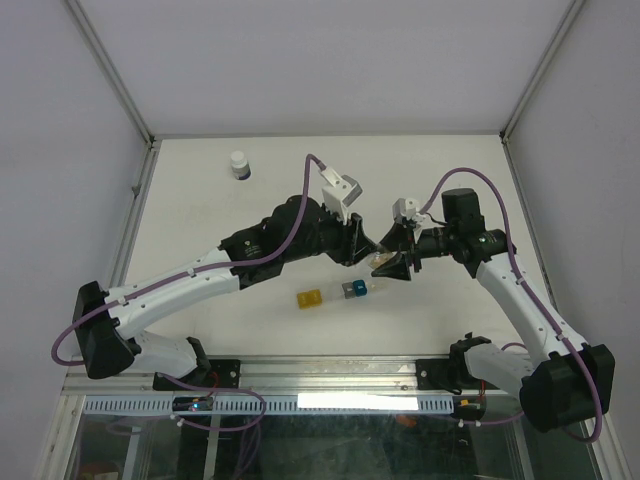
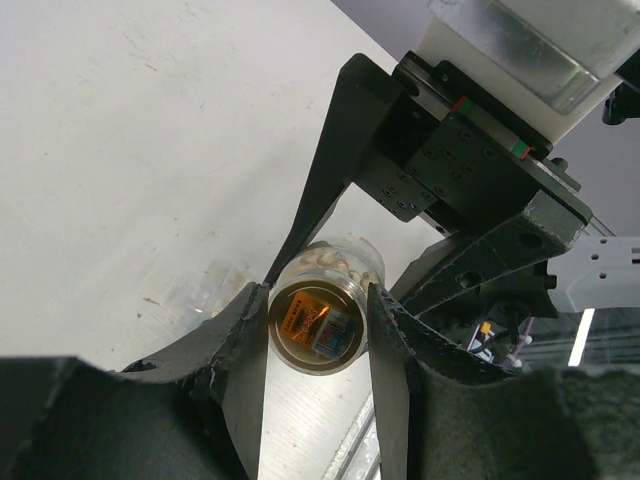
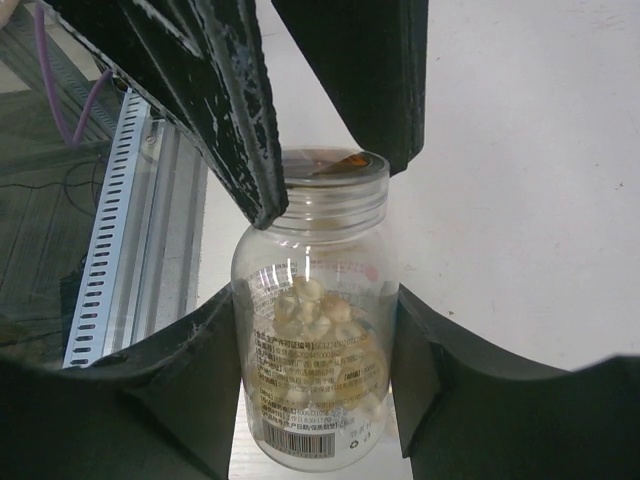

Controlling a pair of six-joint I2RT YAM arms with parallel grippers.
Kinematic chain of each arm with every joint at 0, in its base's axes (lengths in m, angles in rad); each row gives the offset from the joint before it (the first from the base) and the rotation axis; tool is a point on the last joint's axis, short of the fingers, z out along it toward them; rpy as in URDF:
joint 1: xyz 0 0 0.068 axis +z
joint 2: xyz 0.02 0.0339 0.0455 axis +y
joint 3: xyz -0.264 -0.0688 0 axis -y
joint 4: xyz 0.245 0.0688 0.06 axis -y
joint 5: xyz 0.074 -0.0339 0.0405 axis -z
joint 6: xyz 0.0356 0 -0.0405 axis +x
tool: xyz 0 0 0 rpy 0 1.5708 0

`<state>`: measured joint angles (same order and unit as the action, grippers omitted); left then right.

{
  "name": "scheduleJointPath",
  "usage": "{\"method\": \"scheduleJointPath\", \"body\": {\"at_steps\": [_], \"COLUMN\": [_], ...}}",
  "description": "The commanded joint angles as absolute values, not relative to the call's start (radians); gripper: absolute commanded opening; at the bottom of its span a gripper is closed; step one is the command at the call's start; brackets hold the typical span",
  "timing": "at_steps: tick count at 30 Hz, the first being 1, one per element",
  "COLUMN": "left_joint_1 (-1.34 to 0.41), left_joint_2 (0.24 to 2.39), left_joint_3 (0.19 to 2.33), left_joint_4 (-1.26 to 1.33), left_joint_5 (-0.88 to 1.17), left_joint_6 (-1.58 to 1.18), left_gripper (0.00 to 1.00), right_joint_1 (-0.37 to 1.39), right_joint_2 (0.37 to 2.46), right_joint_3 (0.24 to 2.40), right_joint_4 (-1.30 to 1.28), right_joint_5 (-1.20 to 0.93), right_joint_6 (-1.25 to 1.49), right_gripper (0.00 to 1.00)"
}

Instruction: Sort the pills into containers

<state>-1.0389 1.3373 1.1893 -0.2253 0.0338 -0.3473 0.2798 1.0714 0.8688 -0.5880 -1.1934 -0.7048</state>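
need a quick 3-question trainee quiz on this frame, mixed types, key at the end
1. True or false: the left pincer is closed on the cap end of the clear pill bottle.
2. In the top view, where does the yellow container lie relative to the blue container? A) to its left B) to its right C) stacked on it
3. Fill in: the bottle's body is held by the ____ pincer.
Key: 1 true; 2 A; 3 right pincer.
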Motion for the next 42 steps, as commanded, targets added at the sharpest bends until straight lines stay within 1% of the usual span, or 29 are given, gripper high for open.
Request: {"method": "scheduleJointPath", "body": {"at_steps": [1,3,5,13,16,19,23,25,27,28,32,35,37,40,42], "left_joint_1": [-1.051,-1.051,-1.051,-1.049,-1.043,-1.036,-1.033,-1.032,-1.031,-1.03,-1.021,-1.012,-1.001,-0.989,-0.983], "left_joint_2": [1.352,1.353,1.344,1.29,1.29,1.298,1.308,1.313,1.316,1.318,1.327,1.334,1.34,1.355,1.374], "left_joint_3": [1.236,1.24,1.241,1.212,1.204,1.206,1.212,1.216,1.216,1.215,1.212,1.211,1.209,1.207,1.211], "left_joint_4": [-0.226,-0.228,-0.227,-0.218,-0.218,-0.218,-0.219,-0.219,-0.219,-0.218,-0.218,-0.218,-0.219,-0.231,-0.272], "left_joint_5": [0.126,0.121,0.105,0.047,0.046,0.046,0.051,0.06,0.074,0.081,0.126,0.165,0.215,0.335,0.454], "left_joint_6": [-0.327,-0.329,-0.332,-0.345,-0.354,-0.359,-0.354,-0.351,-0.345,-0.342,-0.333,-0.302,-0.254,-0.071,0.101], "left_gripper": [0.43,0.51,0.57,0.75,0.77,0.76,0.7,0.61,0.49,0.47,0.46,0.38,0.35,0.36,0.36], "right_joint_1": [0.274,0.274,0.272,0.272,0.272,0.272,0.272,0.272,0.272,0.272,0.272,0.272,0.271,0.272,0.271], "right_joint_2": [1.051,1.048,1.046,1.048,1.048,1.048,1.046,1.046,1.046,1.047,1.046,1.046,1.046,1.046,1.046], "right_joint_3": [0.884,0.883,0.883,0.882,0.883,0.882,0.883,0.883,0.881,0.882,0.883,0.884,0.882,0.882,0.882], "right_joint_4": [-0.526,-0.526,-0.525,-0.525,-0.525,-0.523,-0.524,-0.525,-0.524,-0.524,-0.524,-0.524,-0.524,-0.523,-0.523], "right_joint_5": [-1.226,-1.226,-1.226,-1.227,-1.227,-1.229,-1.228,-1.229,-1.229,-1.229,-1.23,-1.23,-1.231,-1.232,-1.232], "right_joint_6": [-0.701,-0.701,-0.701,-0.701,-0.701,-0.7,-0.699,-0.699,-0.699,-0.699,-0.699,-0.697,-0.698,-0.698,-0.697], "right_gripper": [0.0,0.0,0.0,0.0,0.0,0.0,0.0,0.0,0.0,0.0,0.0,0.0,0.0,0.0,0.0]}}
